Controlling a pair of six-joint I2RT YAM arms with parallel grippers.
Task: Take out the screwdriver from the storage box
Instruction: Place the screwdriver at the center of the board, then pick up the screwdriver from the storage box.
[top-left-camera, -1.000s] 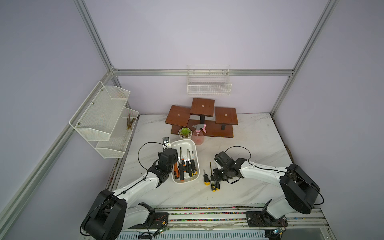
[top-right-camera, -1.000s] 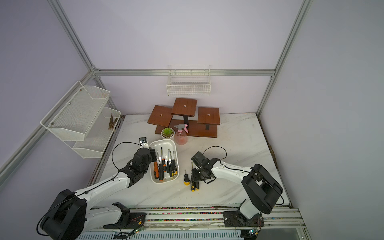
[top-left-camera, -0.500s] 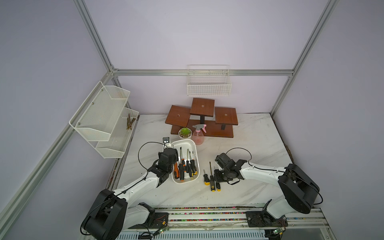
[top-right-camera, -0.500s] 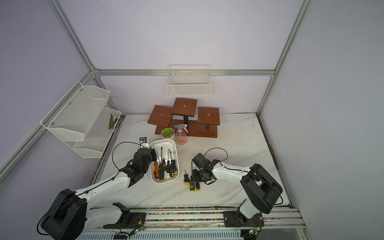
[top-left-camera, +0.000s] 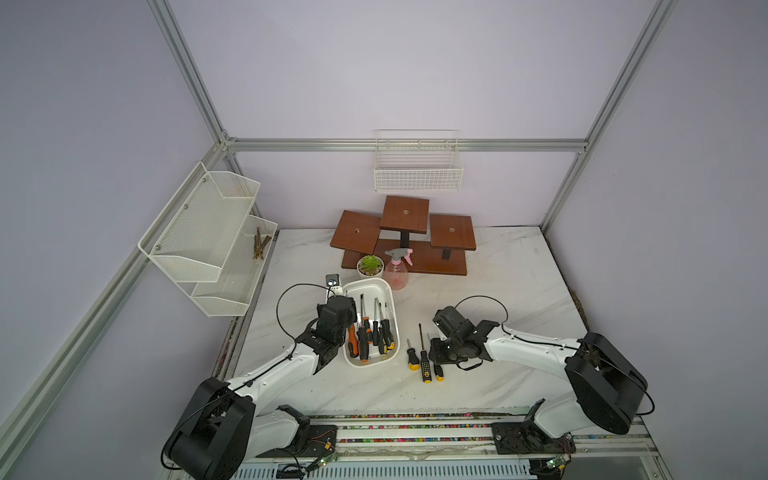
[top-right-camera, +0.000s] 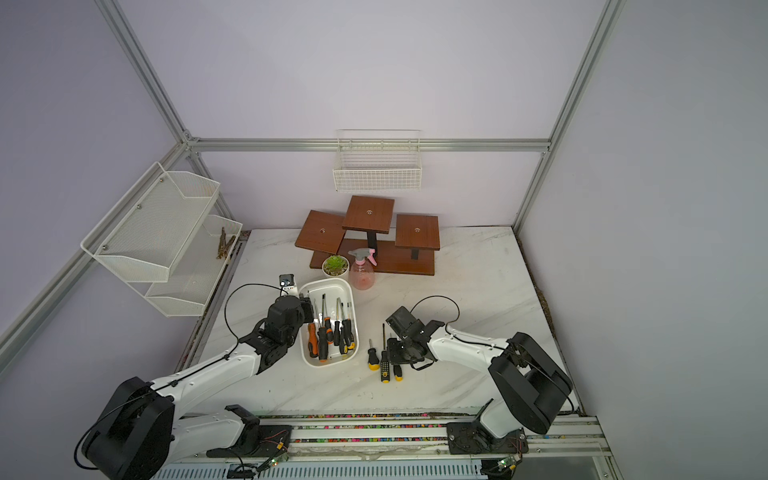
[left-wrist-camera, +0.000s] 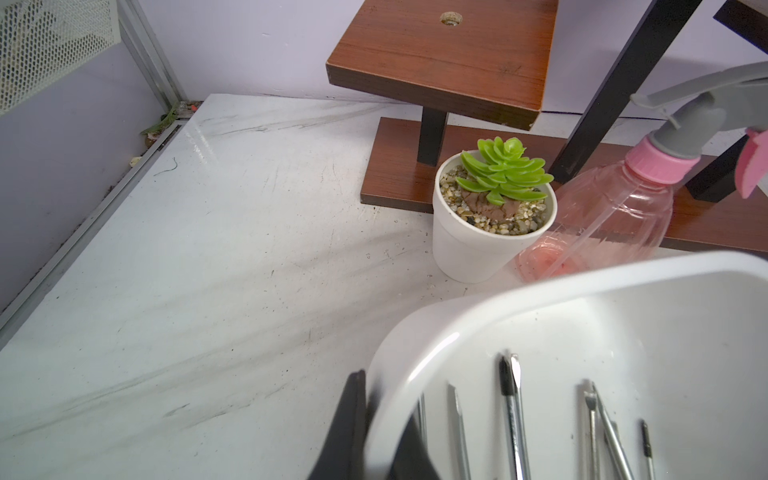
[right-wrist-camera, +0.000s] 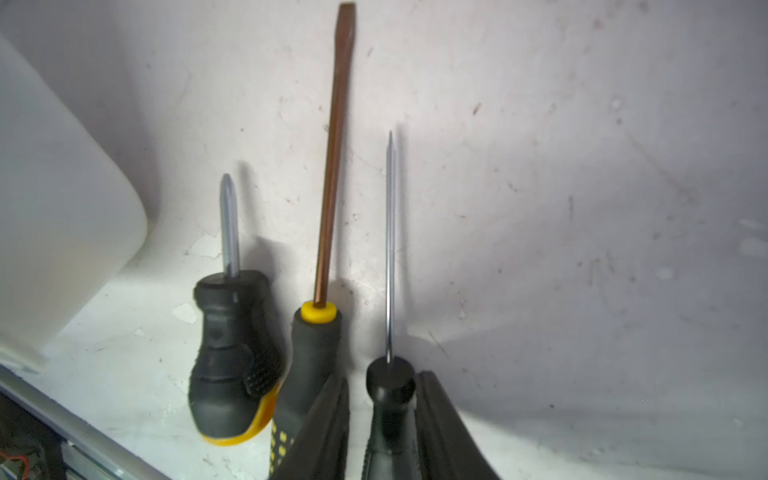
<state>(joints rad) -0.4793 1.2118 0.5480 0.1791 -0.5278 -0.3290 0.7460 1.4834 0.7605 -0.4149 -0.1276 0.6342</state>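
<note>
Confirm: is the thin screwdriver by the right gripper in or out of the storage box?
Out: the thin screwdriver lies on the table, outside the storage box, between the parted fingers of the right gripper.

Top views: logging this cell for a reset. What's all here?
storage box: one, white, tabletop
screwdrivers inside it: at least five, black, orange, yellow
loose screwdrivers: three, black and yellow, beside box
succulent: one, green, behind box
spray bottle: one, pink, beside succulent
tiered stand: one, brown, table's back
wire basket: one, white, back wall
mesh shelves: two, white, left wall
left gripper: black, shut on box rim
right gripper: black, open around thinnest loose screwdriver
</note>
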